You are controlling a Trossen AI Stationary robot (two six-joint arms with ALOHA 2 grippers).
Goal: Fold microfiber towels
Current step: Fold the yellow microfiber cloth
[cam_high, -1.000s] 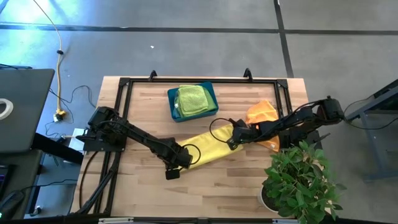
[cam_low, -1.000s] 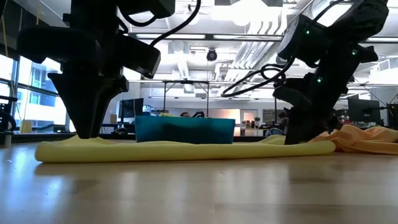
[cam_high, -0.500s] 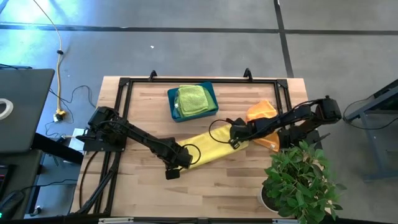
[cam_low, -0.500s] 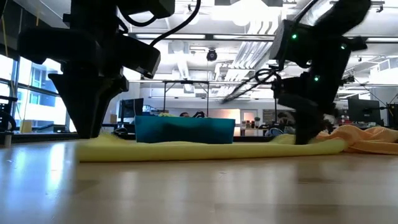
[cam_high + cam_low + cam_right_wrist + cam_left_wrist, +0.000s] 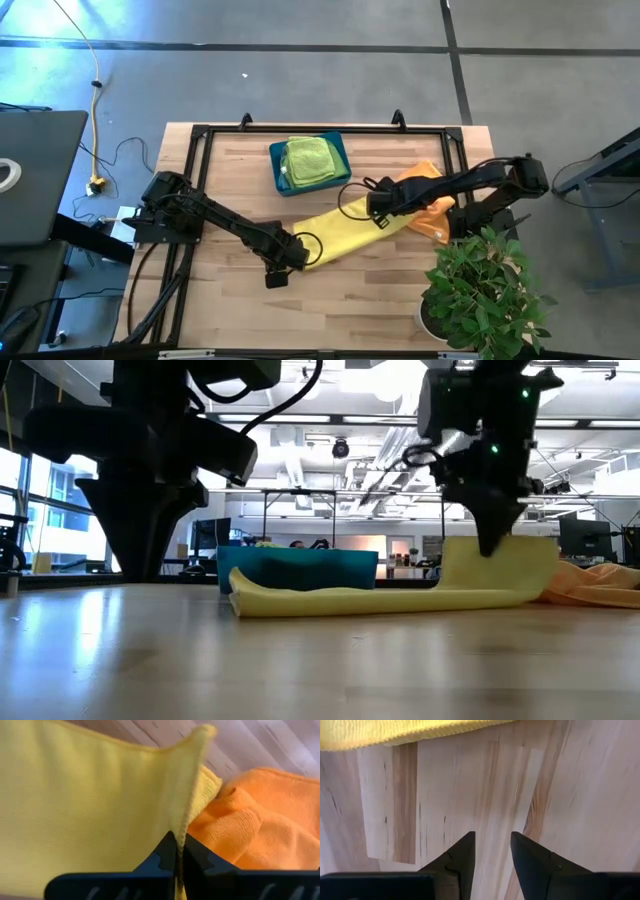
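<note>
2 grippers on this table, and mine on the right is doing the work. Nearest the front edge, my left gripper (image 5: 278, 272) hovers low over bare wood, fingers (image 5: 461, 860) part-way apart and holding nothing; the yellow towel's (image 5: 340, 234) near end lies just beside it. Moving back, that towel runs as 1 long strip diagonally from my left gripper toward my right. My right gripper (image 5: 381, 212) is pinched tight on the far end's edge, lifting that end clear of the table while the rest lies flat. So the long axis points straight at my left gripper, and I judge the fold wants this raised end carried along that line, over the flat part. Right behind my right gripper, the orange towel (image 5: 424, 186) sits bunched, touching the yellow one. Farthest back, the teal bin (image 5: 340, 151) holds a folded lime green towel (image 5: 308, 158).
</note>
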